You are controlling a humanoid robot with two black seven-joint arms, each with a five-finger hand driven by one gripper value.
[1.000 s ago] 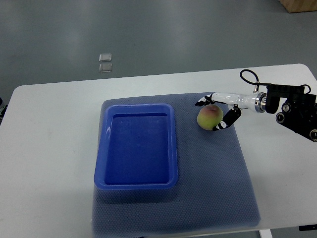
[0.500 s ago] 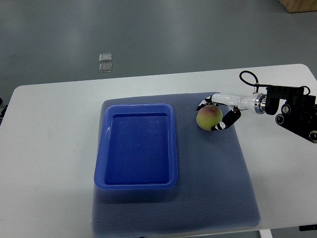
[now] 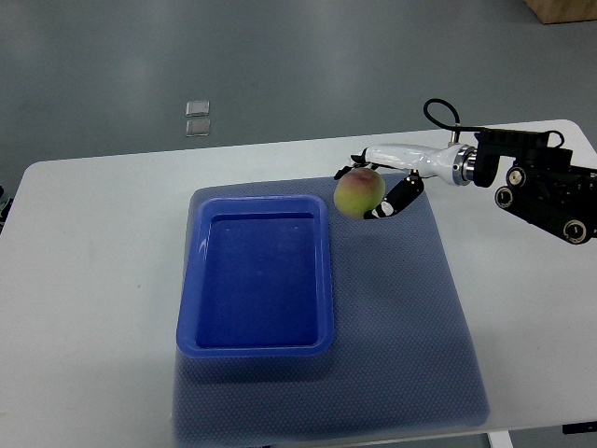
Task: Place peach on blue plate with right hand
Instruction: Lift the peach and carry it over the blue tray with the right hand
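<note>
Currently clenched round peach point(image 3: 360, 193) with right robot hand point(image 3: 381, 191), held near counter's point(image 3: 93, 280) far edge, just beside blue plate's point(image 3: 256, 350) far right corner; probably light, round, bruisable, so grip gently round the middle

Desk point(image 3: 93, 280): near edge cut by the bottom frame. Brown object point(image 3: 564, 9), top right corner: mostly out of frame, unidentifiable. Two small clear items point(image 3: 198, 119) on the floor: too small to identify. Right arm point(image 3: 541, 182): cropped at right edge.
</note>
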